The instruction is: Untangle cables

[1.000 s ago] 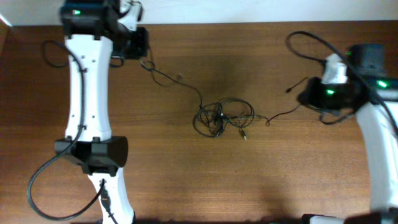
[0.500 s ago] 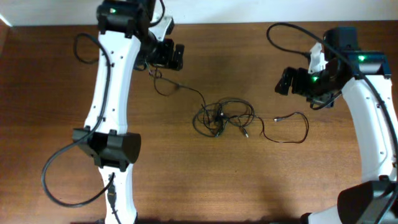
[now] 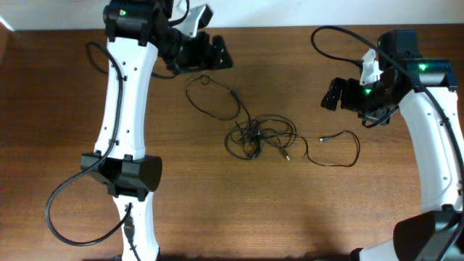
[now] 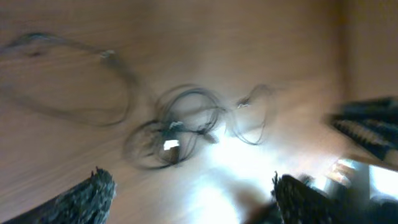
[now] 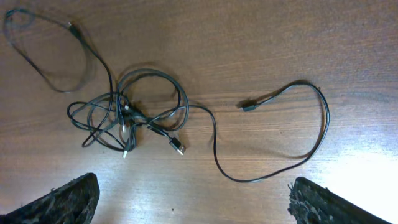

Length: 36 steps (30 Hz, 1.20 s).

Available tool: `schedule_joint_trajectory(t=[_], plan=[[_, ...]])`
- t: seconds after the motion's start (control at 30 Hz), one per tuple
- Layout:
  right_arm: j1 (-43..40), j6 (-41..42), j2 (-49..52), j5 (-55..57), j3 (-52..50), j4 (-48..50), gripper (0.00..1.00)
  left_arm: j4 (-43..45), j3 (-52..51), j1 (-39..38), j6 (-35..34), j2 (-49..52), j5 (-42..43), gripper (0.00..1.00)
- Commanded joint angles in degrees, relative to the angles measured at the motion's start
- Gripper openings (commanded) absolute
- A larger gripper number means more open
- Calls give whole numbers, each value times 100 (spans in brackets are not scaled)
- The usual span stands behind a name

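The cables form a knotted black clump (image 3: 259,138) at mid-table. One loose strand (image 3: 210,94) loops up-left from it and another (image 3: 335,151) curls to the right, ending in a small plug (image 3: 323,138). My left gripper (image 3: 221,56) hovers open above the left loop, holding nothing. My right gripper (image 3: 332,96) is open above the right strand, apart from it. The right wrist view shows the clump (image 5: 127,118), the right loop (image 5: 314,140) and open, empty fingertips (image 5: 68,199). The left wrist view is blurred, with the clump (image 4: 177,127) ahead of wide-apart fingers (image 4: 87,199).
Brown wooden table (image 3: 217,210) with a white wall strip along its far edge. Thick black arm cables (image 3: 69,210) (image 3: 341,36) hang by the left arm base and arch over the right arm.
Both grippers opened and let go of their strands, which now lie in loose loops. The left arm swung right along the far edge; the right arm shifted only slightly, then stayed still.
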Motion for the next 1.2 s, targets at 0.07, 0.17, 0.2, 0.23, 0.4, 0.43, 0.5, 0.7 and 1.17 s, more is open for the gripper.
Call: schedule_joint_trajectory(t=[0.07, 0.17, 0.2, 0.23, 0.4, 0.43, 0.5, 0.7, 1.17], plan=[[9, -63, -9, 50, 92, 39, 99, -249, 48, -525, 76, -28, -1891, 69], [9, -63, 66, 50, 74, 24, 99, -249, -87, -1040, 249, -20, -2061, 50], [9, -63, 87, 50, 74, 17, 99, -249, -273, -1239, 249, -20, -2273, 44], [9, -63, 98, 50, 70, 20, 99, -249, -544, -1440, 249, -20, -2409, 39], [9, -63, 98, 50, 70, 17, 99, 177, -2166, -1941, 372, -20, -2354, 34], [9, -61, 98, 50, 70, 17, 99, 382, -2500, -2015, 597, -20, -2227, 34], [9, -61, 98, 48, 70, 17, 99, 669, -2940, -2116, 1165, -20, -1862, 37], [9, -61, 98, 48, 70, 15, 98, 2059, -3823, -2190, 1421, -20, -1711, 58], [9, -61, 98, 48, 70, -9, 99, 1816, -3145, -2087, 1360, -103, -1685, 0]])
